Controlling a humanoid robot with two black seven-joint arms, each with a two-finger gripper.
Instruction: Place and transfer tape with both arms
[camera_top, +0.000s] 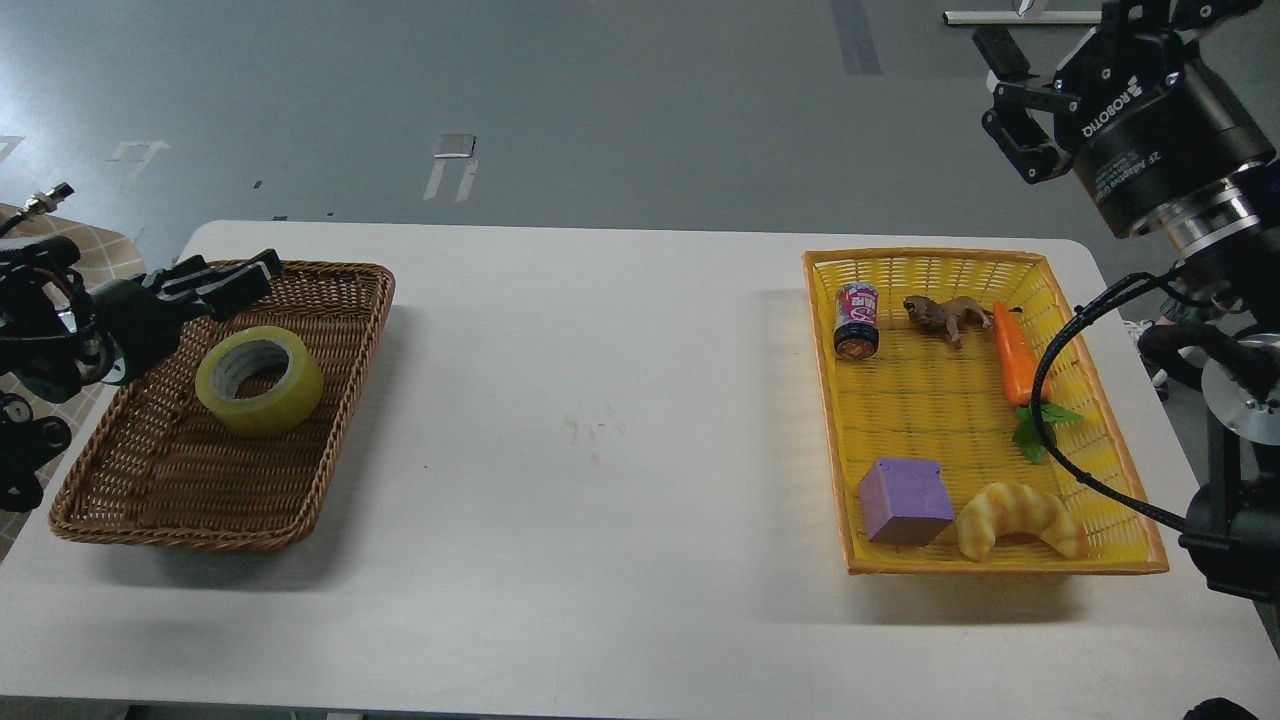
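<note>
White tabletop (620, 400) carries a brown wicker basket (330, 440) at left and a yellow basket (1120, 470) at right. Lying tilted in the wicker basket is the tape (260, 380); the left gripper (235, 283) hovers just beside it, whether spread or closed I cannot tell. Raised high over the yellow basket's far corner, the right gripper (1012, 105) has its fingers spread, empty.
</note>
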